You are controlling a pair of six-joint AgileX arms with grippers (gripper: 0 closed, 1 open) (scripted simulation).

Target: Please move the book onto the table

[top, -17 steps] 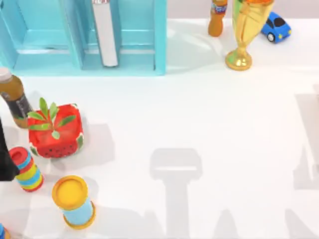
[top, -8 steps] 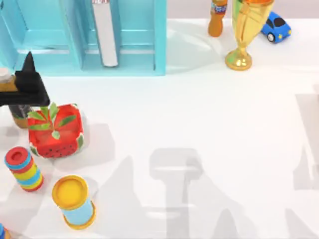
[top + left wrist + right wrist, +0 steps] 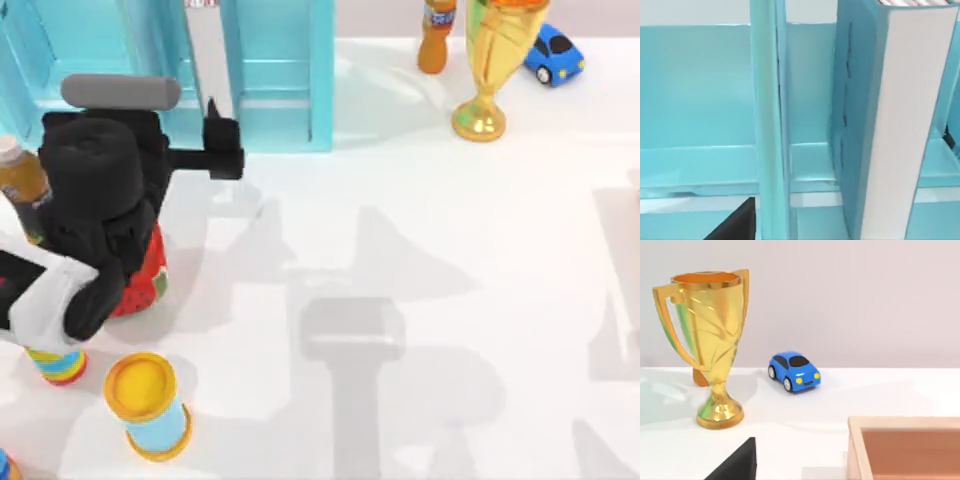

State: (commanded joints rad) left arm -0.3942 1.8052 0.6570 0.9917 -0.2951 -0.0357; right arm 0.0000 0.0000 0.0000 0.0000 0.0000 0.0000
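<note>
The book (image 3: 210,70) stands upright in the light blue shelf unit (image 3: 290,80), its grey-white page edges facing out. In the left wrist view the book (image 3: 900,120) is close ahead, beside a shelf divider (image 3: 767,125). My left gripper (image 3: 215,125) hovers over the white table (image 3: 450,250) just in front of the book, open and holding nothing; one dark fingertip (image 3: 737,227) shows. In the right wrist view a dark fingertip (image 3: 737,465) of my open right gripper sits off centre, parked well short of the trophy.
My left arm covers most of a red watermelon pot (image 3: 145,285). A brown bottle (image 3: 20,185), a striped ring toy (image 3: 55,365) and a yellow-lidded can (image 3: 145,400) stand at the left. A gold trophy (image 3: 485,70), blue car (image 3: 553,55) and orange bottle (image 3: 437,35) stand at back right; a wooden box (image 3: 905,445) is near.
My left arm has swung in from the table's left edge toward the shelf, and its gripper now sits in front of the book. The arm hides the watermelon pot.
</note>
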